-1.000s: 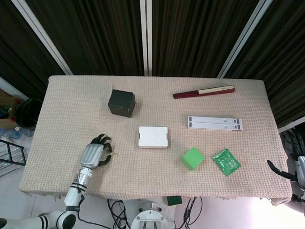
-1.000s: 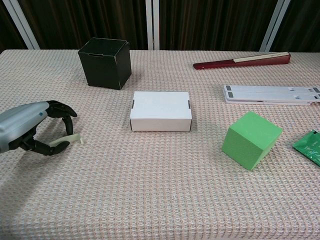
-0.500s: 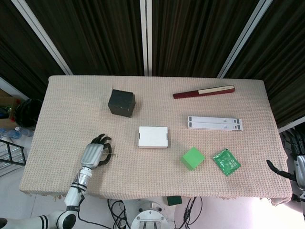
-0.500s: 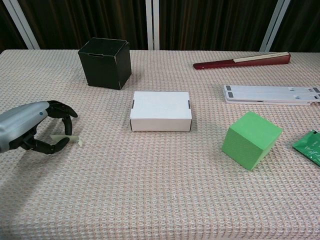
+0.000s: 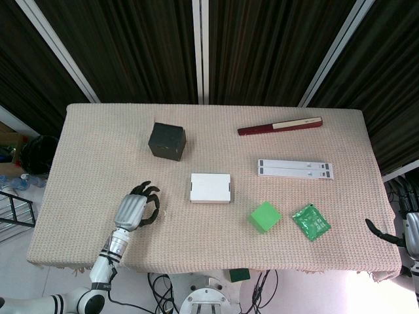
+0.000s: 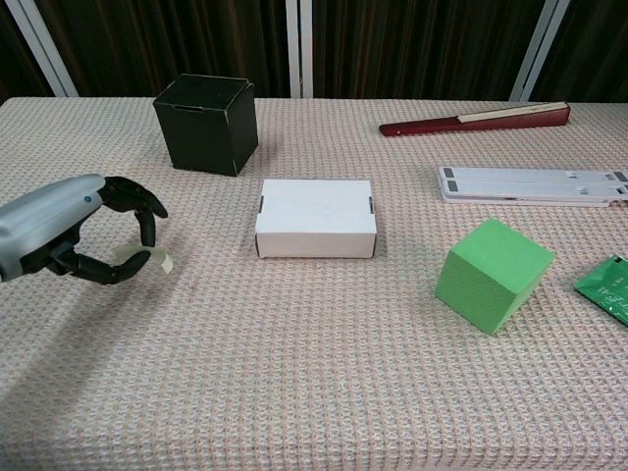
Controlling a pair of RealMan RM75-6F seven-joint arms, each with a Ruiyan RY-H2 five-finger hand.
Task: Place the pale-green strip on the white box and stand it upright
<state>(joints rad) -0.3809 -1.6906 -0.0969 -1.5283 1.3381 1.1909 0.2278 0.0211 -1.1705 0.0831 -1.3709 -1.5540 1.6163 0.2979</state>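
Here the pale-green strip [image 6: 147, 259] is pinched in the curled fingertips [image 6: 126, 267] of the left hand [image 6: 74, 231], held just above the desk [image 6: 314, 392] and well to the left of the white box [image 6: 316, 217], which lies flat near the middle of the woven cloth. Behind the hand stands a black box [image 6: 206, 123], while a green cube [image 6: 493, 274], a green packet [image 6: 608, 287], 2 white bars [image 6: 535, 184] and a dark red stick [image 6: 476, 119] lie to the right of the white box. Only a dark tip of the right hand [image 5: 383, 233] shows at the desk's right edge in the head view, and I cannot tell whether it is open or closed.
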